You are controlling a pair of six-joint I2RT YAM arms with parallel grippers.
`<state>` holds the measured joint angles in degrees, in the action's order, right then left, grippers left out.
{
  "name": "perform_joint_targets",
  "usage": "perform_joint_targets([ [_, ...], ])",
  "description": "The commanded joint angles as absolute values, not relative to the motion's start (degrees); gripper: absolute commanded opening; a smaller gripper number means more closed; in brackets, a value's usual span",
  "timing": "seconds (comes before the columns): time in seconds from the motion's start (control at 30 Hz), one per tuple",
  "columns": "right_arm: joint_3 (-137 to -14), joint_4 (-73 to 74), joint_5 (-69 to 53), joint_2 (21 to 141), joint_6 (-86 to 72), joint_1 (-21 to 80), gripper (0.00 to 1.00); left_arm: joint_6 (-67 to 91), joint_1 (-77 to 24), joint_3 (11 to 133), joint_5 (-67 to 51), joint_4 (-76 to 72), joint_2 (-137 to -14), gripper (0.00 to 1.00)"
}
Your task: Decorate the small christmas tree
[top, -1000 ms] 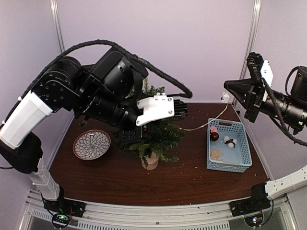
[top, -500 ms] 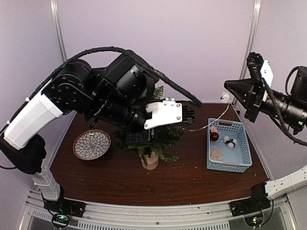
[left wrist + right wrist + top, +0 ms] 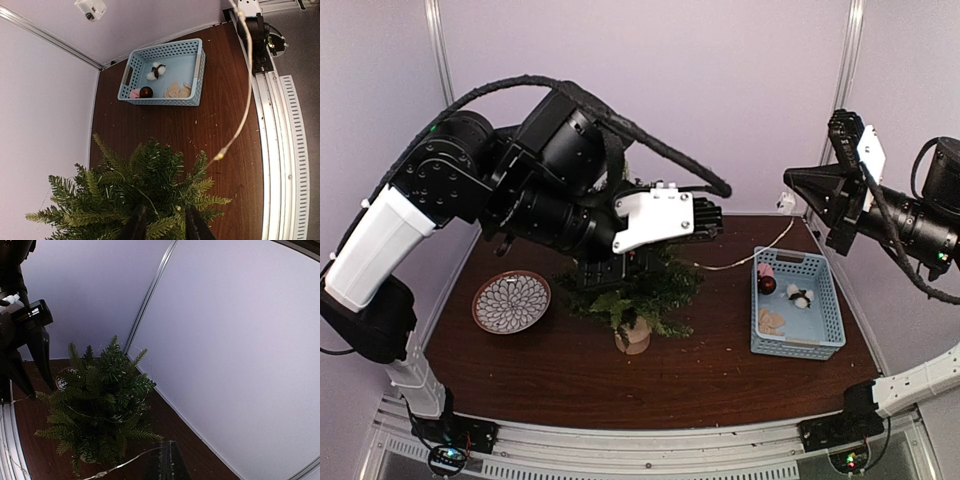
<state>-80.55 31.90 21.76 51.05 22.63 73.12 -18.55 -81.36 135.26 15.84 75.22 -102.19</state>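
The small christmas tree point(image 3: 640, 295) stands upright on its pale stump near the middle of the counter point(image 3: 720, 385), between the patterned plate point(image 3: 511, 301) and the blue basket point(image 3: 798, 350), and it has not shifted.

What has changed is the left arm. Over the last second it swung a little to the right above the tree and has now eased back slightly, so the left claw point(image 3: 164, 209) is still at the top of the tree. In the left wrist view its two fingers stand apart with needles showing between them, and we see nothing held.

The right arm has barely moved. Its right claw point(image 3: 166, 445) is high, well to the right of the tree, with the fingers pressed together. A thin wire point(image 3: 745, 258) leaves from them and sags across to the branches, so we judge it clamped on that wire.

We read this as the left claw letting go after tucking part of the wire into the foliage, though we cannot tell how firmly it sits there. The wire wraps only part of the tree and the rest spans open air, so the draping looks unfinished. The ornaments point(image 3: 785, 292) lie in the basket, not yet hung.
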Motion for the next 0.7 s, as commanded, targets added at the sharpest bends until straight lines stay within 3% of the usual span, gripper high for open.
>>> perform_joint_targets([
  [0.0,-81.8,31.1,22.6,51.2,23.1,72.8,0.0,-19.1,-82.0,136.3,13.4,75.2,-100.1,0.33],
  [0.1,-81.7,31.0,22.6,51.4,23.4,72.8,0.0,-19.8,-82.8,136.4,12.7,74.6,-99.9,0.36],
  [0.67,-81.9,31.2,23.3,51.2,23.5,72.8,0.0,-23.5,-82.9,139.5,14.5,68.9,-105.1,0.17],
])
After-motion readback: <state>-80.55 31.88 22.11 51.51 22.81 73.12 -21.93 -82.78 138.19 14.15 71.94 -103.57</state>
